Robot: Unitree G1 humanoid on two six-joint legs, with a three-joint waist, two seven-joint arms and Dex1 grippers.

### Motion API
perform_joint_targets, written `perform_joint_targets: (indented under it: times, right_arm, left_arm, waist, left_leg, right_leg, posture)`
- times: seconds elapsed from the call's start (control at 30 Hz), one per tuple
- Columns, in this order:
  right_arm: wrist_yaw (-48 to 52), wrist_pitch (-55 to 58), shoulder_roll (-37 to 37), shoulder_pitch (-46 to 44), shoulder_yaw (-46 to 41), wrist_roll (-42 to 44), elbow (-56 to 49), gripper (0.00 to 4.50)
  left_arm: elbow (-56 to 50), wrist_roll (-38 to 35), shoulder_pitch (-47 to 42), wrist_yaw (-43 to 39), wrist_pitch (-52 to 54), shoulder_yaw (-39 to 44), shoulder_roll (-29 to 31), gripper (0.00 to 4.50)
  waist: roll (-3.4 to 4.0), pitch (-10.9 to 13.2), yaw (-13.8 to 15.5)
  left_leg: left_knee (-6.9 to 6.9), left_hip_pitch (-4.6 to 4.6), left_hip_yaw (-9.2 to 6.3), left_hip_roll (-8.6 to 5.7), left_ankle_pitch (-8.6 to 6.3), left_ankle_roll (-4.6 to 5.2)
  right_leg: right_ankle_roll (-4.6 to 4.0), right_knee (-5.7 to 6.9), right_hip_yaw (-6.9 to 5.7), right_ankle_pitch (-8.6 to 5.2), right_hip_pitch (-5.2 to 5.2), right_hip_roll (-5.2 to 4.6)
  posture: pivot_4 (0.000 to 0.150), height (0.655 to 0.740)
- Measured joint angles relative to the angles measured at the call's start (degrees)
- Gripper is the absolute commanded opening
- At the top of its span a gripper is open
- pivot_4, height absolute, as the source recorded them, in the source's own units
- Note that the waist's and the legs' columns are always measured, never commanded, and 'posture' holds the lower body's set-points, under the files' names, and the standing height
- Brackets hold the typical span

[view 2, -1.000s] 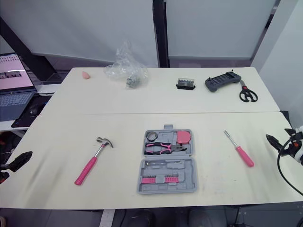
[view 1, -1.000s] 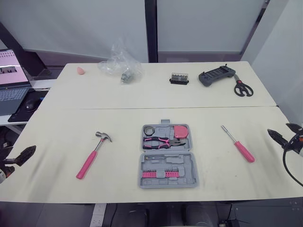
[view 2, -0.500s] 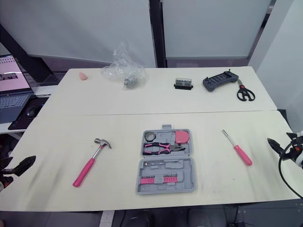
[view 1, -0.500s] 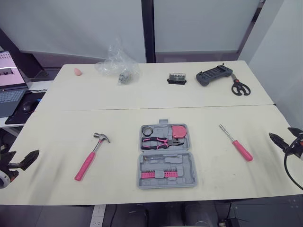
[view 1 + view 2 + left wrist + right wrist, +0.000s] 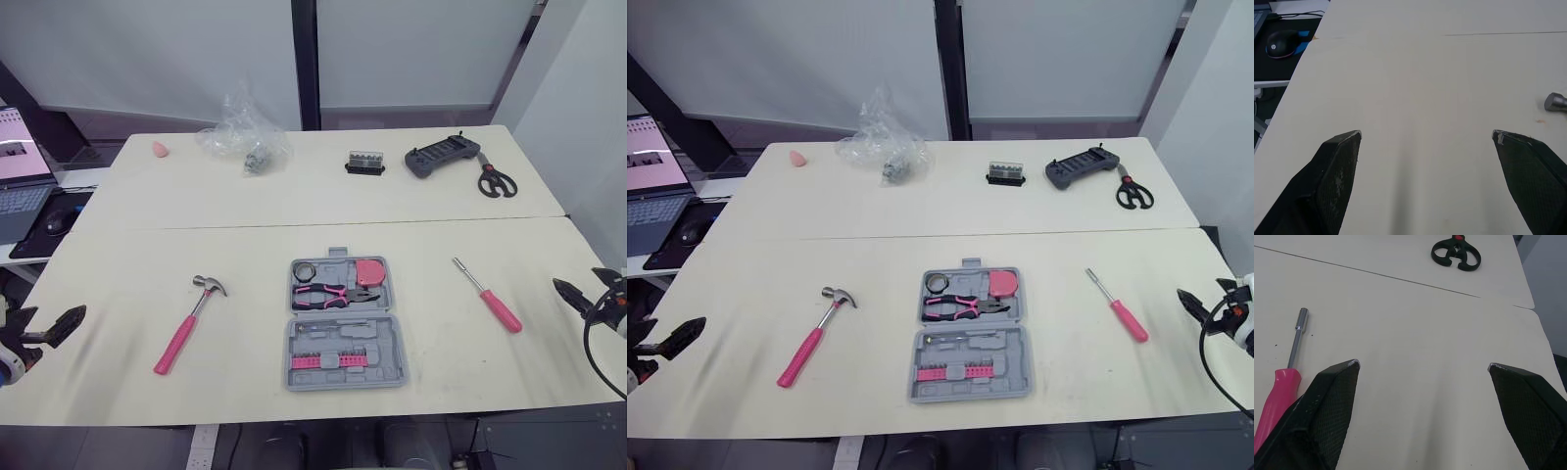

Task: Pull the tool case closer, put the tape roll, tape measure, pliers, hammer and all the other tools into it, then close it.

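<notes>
Hammer [image 5: 189, 323]: lay lower left, right of left gripper [image 5: 51, 325] (spread, empty), handle end nearer, head slanting up-right. Screwdriver [image 5: 490, 297]: lay left of right gripper [image 5: 576, 280], likewise spread. Tool case [image 5: 396, 338]: stood centre, open.

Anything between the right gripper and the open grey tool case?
The pink-handled screwdriver lies between right gripper and grey tool case; see left eye view.

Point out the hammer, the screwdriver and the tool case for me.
hammer [image 5: 181, 336]: left eye view, on its pink handle.
screwdriver [image 5: 502, 310]: left eye view, on its pink handle.
tool case [image 5: 395, 341]: left eye view, on the near half's grey right rim.
</notes>
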Motion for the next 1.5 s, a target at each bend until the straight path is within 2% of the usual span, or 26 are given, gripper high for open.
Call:
perform_joint_targets:
  times: [0.37, 0.53, 0.77, 0.9, 1.0, 1.07, 1.27, 1.3, 1.43, 1.5]
  right_arm:
    - [1.53, -0.01, -0.05, -1.13, 1.43, -0.38, -1.56, 4.5]
    - [4.37, 1.5, -0.59, -1.31, 3.91, -0.93, -7.49, 4.5]
    - [11.02, 5.88, -2.39, -2.34, 11.97, -2.27, -18.91, 4.5]
    - [14.27, 6.47, -2.9, -3.28, 18.22, -4.72, -24.93, 3.61]
    - [15.78, 6.74, -3.17, -4.57, 22.33, -6.91, -28.58, 2.55]
    - [16.44, 6.88, -3.19, -5.34, 24.31, -7.89, -30.67, 2.0]
    - [16.52, 8.78, -3.03, -5.78, 26.8, -8.92, -35.73, 0.95]
    - [16.48, 9.12, -3.03, -5.77, 26.81, -8.92, -36.21, 0.77]
    - [16.45, 9.43, -3.04, -5.43, 27.2, -9.18, -37.21, 0.01]
    - [16.46, 9.55, -3.03, -5.15, 27.68, -9.47, -37.67, 0.01]
  left_arm:
    - [-3.14, -0.49, 1.07, -1.16, 0.93, 0.0, 0.02, 4.46]
    - [-8.71, -0.56, 1.39, -2.98, 2.13, -1.09, 0.72, 4.46]
    - [-18.64, -0.69, 1.36, -8.62, 4.76, -7.81, 2.98, 4.46]
    - [-24.32, -0.12, 0.48, -11.19, 4.93, -13.85, 3.56, 3.63]
    - [-26.99, 0.76, -1.08, -12.7, 5.1, -18.4, 4.31, 2.67]
    - [-27.51, 1.92, -2.15, -13.61, 4.44, -21.14, 4.63, 2.0]
    - [-28.54, 4.07, -4.63, -14.27, 3.24, -26.46, 4.48, 0.18]
    - [-28.82, 4.08, -4.79, -14.41, 3.15, -26.74, 4.45, 0.0]
    - [-29.18, 4.68, -5.3, -14.84, 2.41, -28.72, 3.77, 0.0]
    - [-29.39, 5.02, -5.32, -14.99, 2.14, -29.79, 3.42, 0.0]
  waist:
    - [0.01, -0.01, 0.0]
    - [0.01, -0.01, 0.05]
    - [0.01, 0.0, 0.08]
    - [0.01, 0.0, 0.19]
    - [0.01, 0.0, 0.24]
    - [0.02, 0.0, 0.23]
    - [0.0, 0.01, 0.42]
    - [0.0, 0.01, 0.44]
    - [0.01, 0.01, 0.45]
    - [0.01, 0.01, 0.45]
  left_leg:
    - [0.0, 0.0, 0.0, 0.0, 0.0, 0.0]
    - [0.01, -0.01, 0.0, 0.0, 0.0, -0.01]
    - [0.01, -0.03, -0.01, 0.01, 0.0, -0.01]
    - [0.02, -0.04, -0.02, 0.01, 0.0, -0.01]
    - [0.02, -0.05, -0.02, 0.01, 0.01, -0.01]
    - [0.01, -0.05, -0.02, 0.01, 0.01, -0.01]
    - [0.02, -0.08, -0.03, 0.0, 0.01, -0.01]
    - [0.02, -0.08, -0.02, 0.0, 0.01, -0.01]
    - [0.01, -0.07, -0.03, 0.0, 0.01, -0.01]
    - [0.02, -0.08, -0.03, 0.0, 0.0, -0.01]
  right_leg:
    - [0.0, 0.0, 0.01, 0.0, 0.0, 0.0]
    - [0.0, -0.01, 0.0, 0.0, 0.01, -0.01]
    - [0.0, -0.02, 0.0, 0.0, 0.01, -0.01]
    - [0.0, -0.03, -0.02, 0.0, 0.0, -0.01]
    - [0.0, -0.03, -0.02, 0.0, 0.0, -0.01]
    - [0.0, -0.03, -0.02, 0.0, -0.01, -0.01]
    - [0.0, -0.06, -0.03, 0.0, -0.02, -0.01]
    - [0.0, -0.06, -0.03, 0.0, -0.02, -0.01]
    - [0.0, -0.06, -0.04, 0.0, -0.02, -0.01]
    - [0.0, -0.06, -0.03, 0.0, -0.02, 0.0]
  posture:
    - [0.15, 0.74]
    - [0.15, 0.74]
    - [0.15, 0.74]
    - [0.15, 0.74]
    - [0.15, 0.74]
    - [0.15, 0.74]
    - [0.15, 0.74]
    - [0.15, 0.74]
    - [0.15, 0.74]
    - [0.15, 0.74]
